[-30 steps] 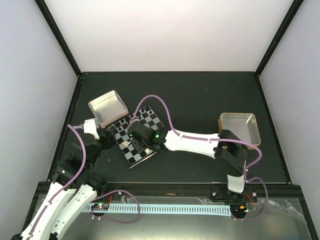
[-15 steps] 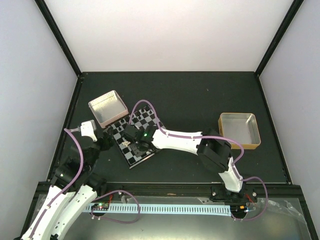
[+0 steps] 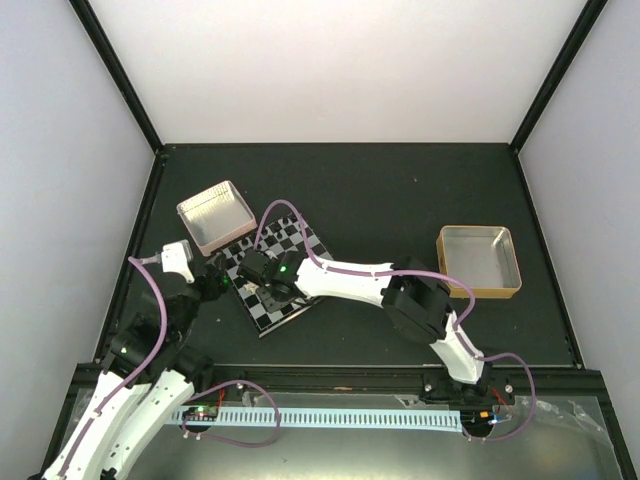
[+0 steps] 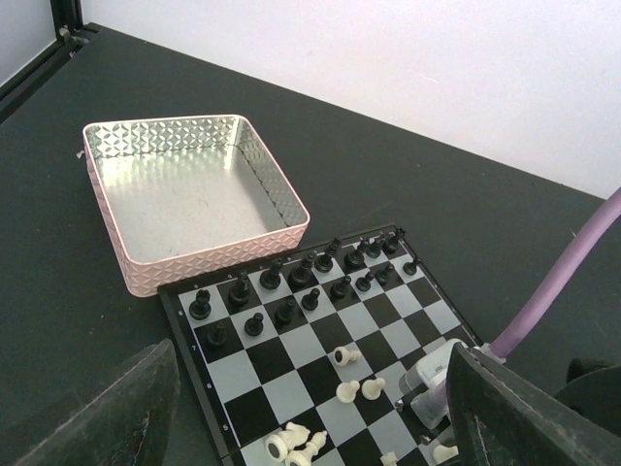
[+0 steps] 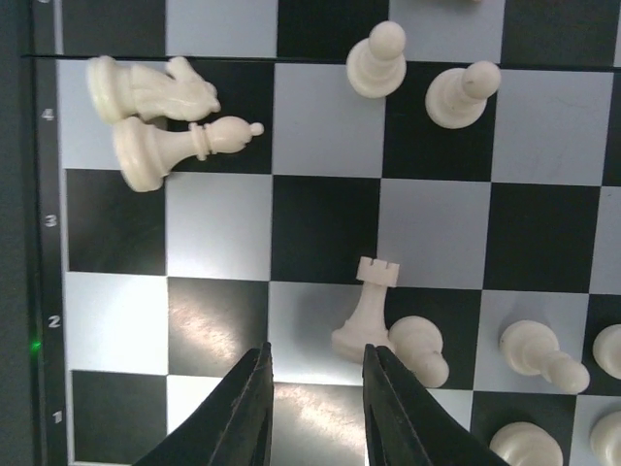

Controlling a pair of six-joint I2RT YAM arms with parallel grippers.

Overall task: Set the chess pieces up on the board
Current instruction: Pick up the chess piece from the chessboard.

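**Top view.** Board (image 3: 295, 238): on the dark desk (image 3: 400, 190), left of centre, set askew. Pink tray (image 3: 203, 194): just beside its far-left edge. Gold tray (image 3: 478, 229): well apart, on the right.

**Left wrist view.** My left fingers (image 4: 126, 408): spread wide, holding nothing. Black pieces (image 4: 291, 291): two rows along the board's far side. Cream chess pieces (image 4: 349, 374): loose on the near squares.

**Right wrist view.** My right fingers (image 5: 238, 417): narrowly parted, gripping nothing, over the board. Rook (image 5: 367, 309): just beyond the tips, touching a pawn. Two cream pieces lie toppled far left.
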